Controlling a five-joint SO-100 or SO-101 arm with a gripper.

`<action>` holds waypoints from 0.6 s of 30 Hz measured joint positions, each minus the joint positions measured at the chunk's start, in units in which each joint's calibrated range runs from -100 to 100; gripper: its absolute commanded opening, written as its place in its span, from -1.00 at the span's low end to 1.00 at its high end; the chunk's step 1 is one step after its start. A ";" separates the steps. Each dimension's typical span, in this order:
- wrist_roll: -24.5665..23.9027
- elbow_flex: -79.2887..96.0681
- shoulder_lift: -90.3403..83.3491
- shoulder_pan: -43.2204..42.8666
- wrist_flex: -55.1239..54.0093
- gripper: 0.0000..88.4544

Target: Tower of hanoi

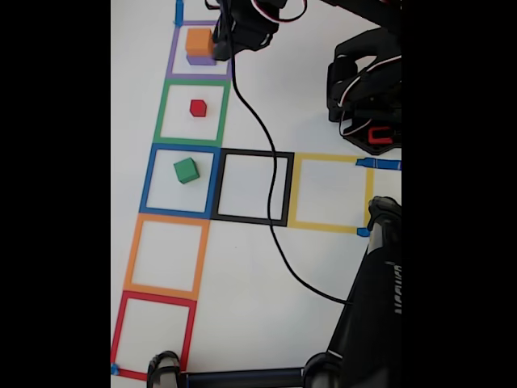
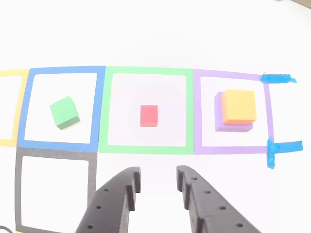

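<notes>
The tool, held open and empty, should be centred squarely over the red cube before being lowered.

The gripper pokes up from the bottom of the other view. Its two black fingers are spread apart with nothing between them. Both fingers have small round holes.

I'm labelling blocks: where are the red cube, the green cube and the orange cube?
red cube [image 2: 148,116]: other view, top face.
green cube [image 2: 63,111]: other view, top face.
orange cube [image 2: 238,106]: other view, top face.
</notes>
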 measured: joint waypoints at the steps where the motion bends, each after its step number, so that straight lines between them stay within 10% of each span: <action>1: 0.00 -2.04 0.00 1.29 1.29 -0.92; 10: -0.18 -4.43 -1.77 6.67 6.45 -0.85; 18: -0.36 26.56 -13.25 13.81 -12.33 -0.37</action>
